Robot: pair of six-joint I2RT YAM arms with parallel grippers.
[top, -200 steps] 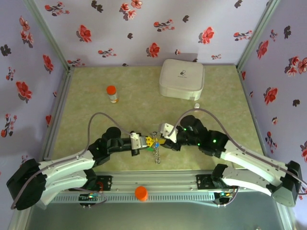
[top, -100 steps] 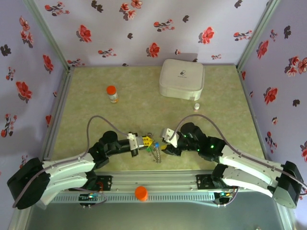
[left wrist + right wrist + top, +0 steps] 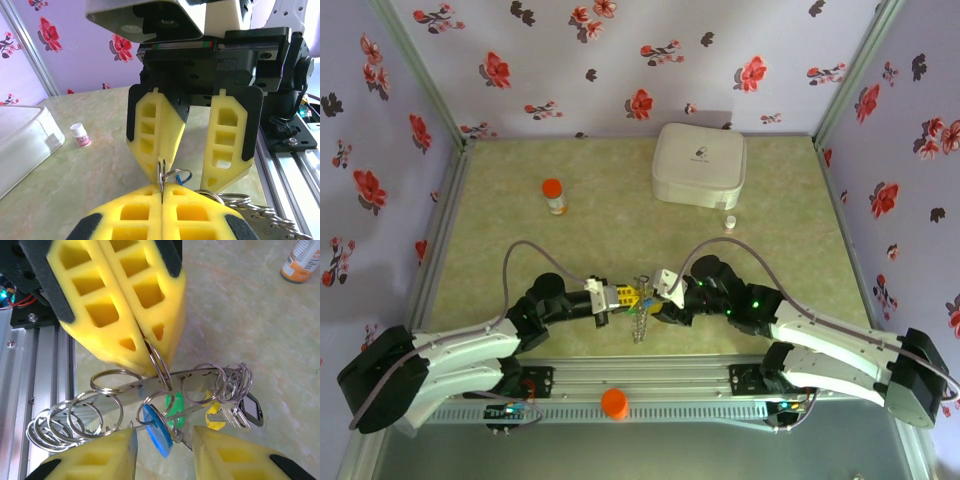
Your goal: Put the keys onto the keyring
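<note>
Where the left tool [image 3: 150, 347] pinches the keyring [image 3: 162, 376], its upper arc is hidden.

Both arms lay stretched low towards each other, the left gripper [image 3: 162, 192] pinched tight and the right gripper [image 3: 163, 440] facing it tip to tip, jaws parted.

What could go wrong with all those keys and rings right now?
The left gripper pinches one thin ring right at its fingertips. The ring could slip out, and then the whole bunch would get loose.

The open right gripper sits around the blue key, and other rings crowd close by. If it closes, it might catch those too and tangle everything.
</note>
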